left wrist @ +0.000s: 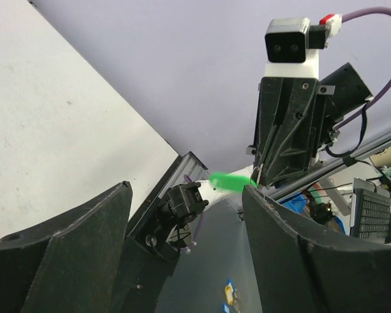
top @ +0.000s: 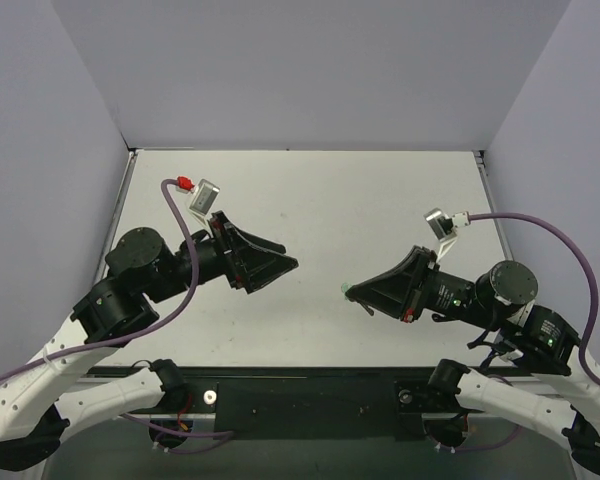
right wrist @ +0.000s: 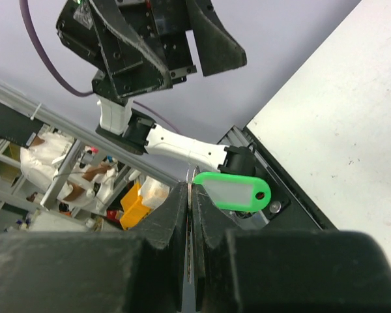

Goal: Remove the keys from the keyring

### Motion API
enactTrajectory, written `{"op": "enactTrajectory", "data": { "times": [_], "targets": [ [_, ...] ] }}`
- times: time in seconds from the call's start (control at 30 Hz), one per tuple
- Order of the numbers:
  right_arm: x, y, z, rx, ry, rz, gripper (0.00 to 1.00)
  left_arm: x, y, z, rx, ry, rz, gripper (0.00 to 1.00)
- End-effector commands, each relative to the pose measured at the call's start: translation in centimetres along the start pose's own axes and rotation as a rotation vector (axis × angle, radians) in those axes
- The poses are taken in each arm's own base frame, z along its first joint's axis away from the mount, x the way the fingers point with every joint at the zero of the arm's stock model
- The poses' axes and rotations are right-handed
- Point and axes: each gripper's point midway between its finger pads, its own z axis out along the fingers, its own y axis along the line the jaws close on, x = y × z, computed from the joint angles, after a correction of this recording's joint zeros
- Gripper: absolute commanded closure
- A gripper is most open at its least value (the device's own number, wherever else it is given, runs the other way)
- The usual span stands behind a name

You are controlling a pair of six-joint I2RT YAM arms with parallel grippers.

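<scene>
My right gripper is shut on the small metal ring of the keyring. It holds it in the air above the table's front middle. The bright green tag sticks out sideways from the fingertips. It also shows in the top view and in the left wrist view. A thin metal edge runs down between the right jaws. I cannot tell whether it is the silver-grey key or the ring. My left gripper is open and empty. It points at the right gripper across a short gap.
The white table has grey walls at the back and both sides. A black strip runs along the near edge between the arm bases. Shelves and clutter lie beyond the table in the wrist views.
</scene>
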Motion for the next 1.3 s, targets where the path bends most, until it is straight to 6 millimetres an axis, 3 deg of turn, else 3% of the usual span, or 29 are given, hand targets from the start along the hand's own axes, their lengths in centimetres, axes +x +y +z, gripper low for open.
{"op": "enactTrajectory", "data": {
  "times": [0.0,0.27,0.67,0.9,1.27],
  "targets": [
    [1.7,0.9,0.0,-0.083,0.081,-0.031,1.00,-1.1,-1.3,-0.6,0.033,-0.039,0.001,0.24],
    [2.6,0.8,-0.2,-0.143,0.073,-0.050,1.00,0.1,-2.3,0.1,0.149,-0.030,-0.069,0.39],
    [2.3,-0.8,-1.1,-0.145,-0.059,-0.014,1.00,3.3,-3.4,3.4,0.224,0.015,-0.096,0.46],
    [2.3,-0.7,-1.5,-0.138,-0.057,-0.035,1.00,6.0,-4.3,3.8,0.259,0.041,-0.085,0.49],
    [2.8,-0.3,-1.3,-0.158,-0.013,-0.060,1.00,6.2,-4.1,4.1,0.264,0.024,-0.059,0.57]
  ]
}}
